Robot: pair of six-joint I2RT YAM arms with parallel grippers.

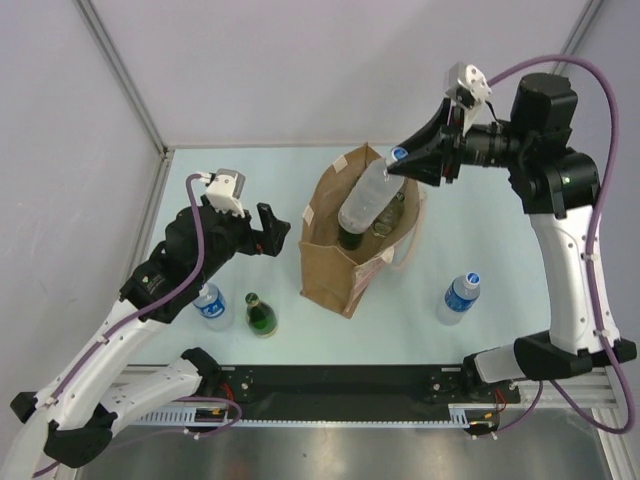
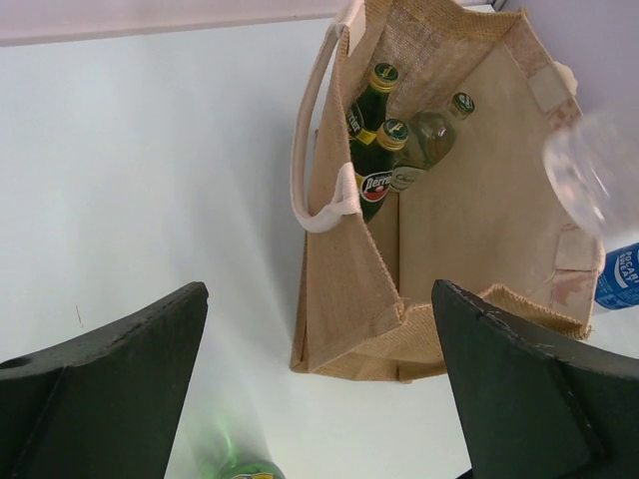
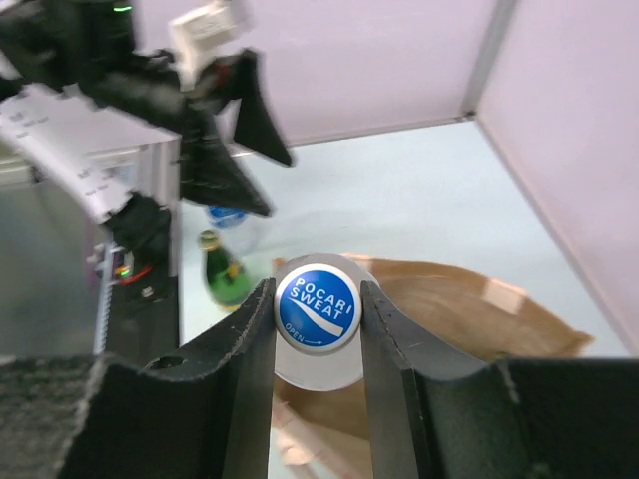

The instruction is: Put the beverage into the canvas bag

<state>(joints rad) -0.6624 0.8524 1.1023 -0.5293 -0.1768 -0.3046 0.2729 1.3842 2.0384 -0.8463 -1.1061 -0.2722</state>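
In the foreground stands a green glass bottle (image 1: 262, 314). Beyond it, the left gripper (image 1: 272, 230) gapes empty beside the canvas bag (image 1: 325, 275), while the right gripper (image 3: 318, 289) clamps the cap of a Pocari Sweat bottle (image 1: 365, 195) tilted over the bag's open mouth.

The right arm rises at the right of the frame and bends toward the middle. The right hand (image 1: 397, 166) pinches a bottle (image 1: 362, 200) by its cap. The left arm sits low at lower left, with the left hand (image 1: 268, 228) spread wide.
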